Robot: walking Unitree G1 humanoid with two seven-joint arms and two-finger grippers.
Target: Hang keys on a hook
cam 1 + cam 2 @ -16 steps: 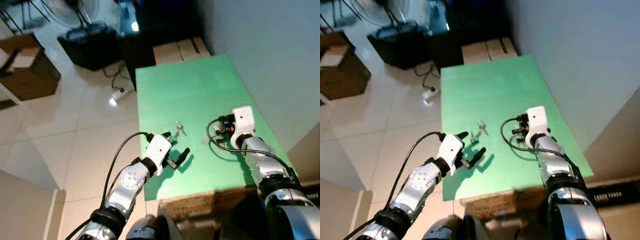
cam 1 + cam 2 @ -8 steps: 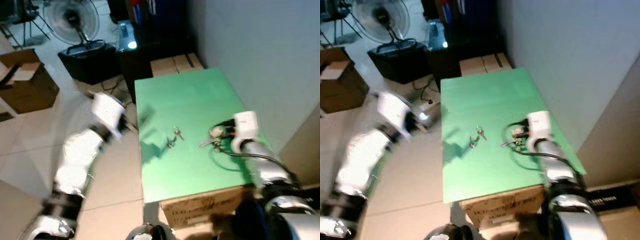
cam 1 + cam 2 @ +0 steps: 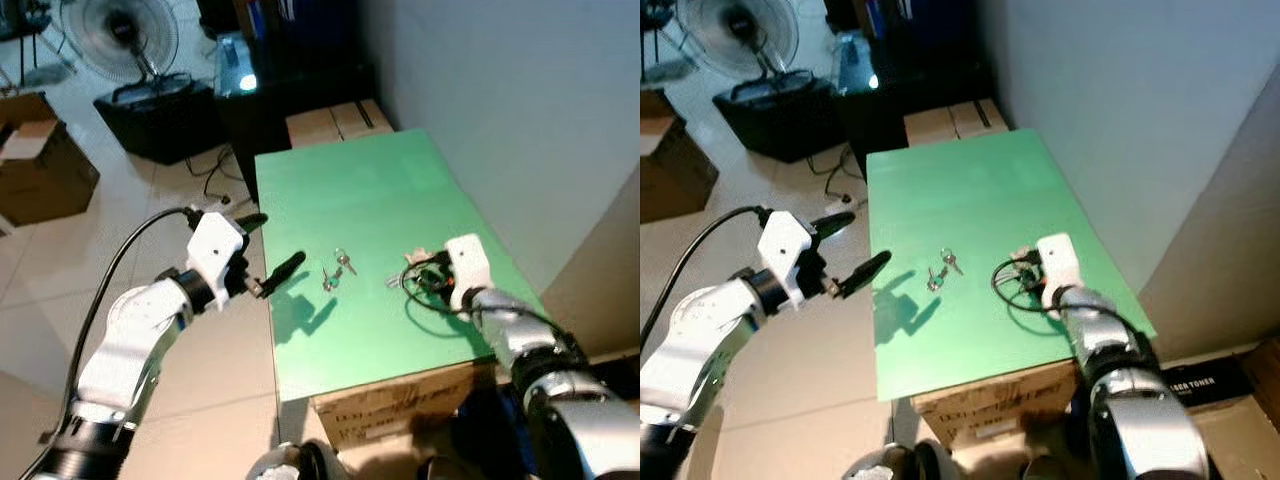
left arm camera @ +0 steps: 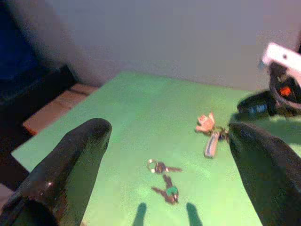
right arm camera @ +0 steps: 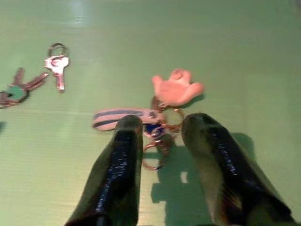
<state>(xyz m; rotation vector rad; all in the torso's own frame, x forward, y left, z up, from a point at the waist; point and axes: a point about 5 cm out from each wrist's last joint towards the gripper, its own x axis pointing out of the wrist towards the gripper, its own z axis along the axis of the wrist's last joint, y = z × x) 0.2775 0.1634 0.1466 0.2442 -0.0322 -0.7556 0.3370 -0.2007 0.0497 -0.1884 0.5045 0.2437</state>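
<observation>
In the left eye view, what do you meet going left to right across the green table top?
Left gripper → green-headed keys → silver key → right gripper

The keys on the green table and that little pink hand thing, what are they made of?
The keys look like shiny metal: silvery, catching light. One seems to have a green plastic cap. The pink hand charm looks like soft rubber or plastic, matte and rounded, though I can't be sure. The table has a flat, dull green top, maybe painted board or plastic sheet.
</observation>
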